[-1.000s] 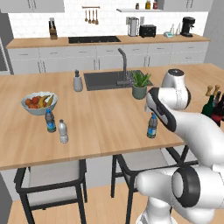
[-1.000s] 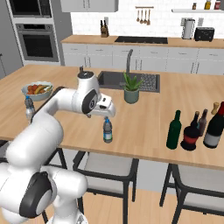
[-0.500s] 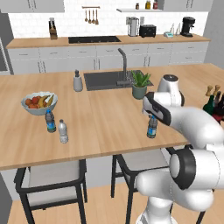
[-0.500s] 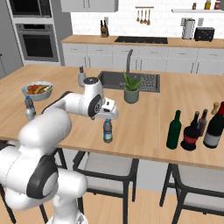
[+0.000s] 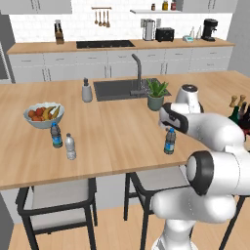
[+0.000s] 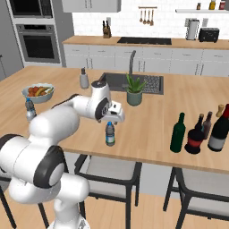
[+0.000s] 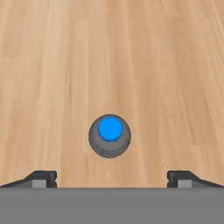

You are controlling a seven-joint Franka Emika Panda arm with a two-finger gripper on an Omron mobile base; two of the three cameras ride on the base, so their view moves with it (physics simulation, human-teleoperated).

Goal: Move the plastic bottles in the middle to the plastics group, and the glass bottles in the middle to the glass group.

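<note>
A bowl (image 5: 43, 120) of fruit sits on the counter (image 5: 117, 136) beside two small bottles (image 5: 64, 141). The blue-labelled water bottle (image 5: 169, 141) stands upright near the counter's front edge, cap up, its long axis vertical. The hand (image 7: 111, 179) hangs directly above its cap, fingers spread wide and holding nothing.

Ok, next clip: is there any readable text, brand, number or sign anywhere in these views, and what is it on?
No legible text in any view.
Small water bottle under the gripper: blue label, no letters can be made out; from above only its blue cap shows.
Blue-labelled bottle by the fruit bowl: label too small to read.
Dark bottle with pale label and black bottle with red band: blurred, nothing readable.
</note>
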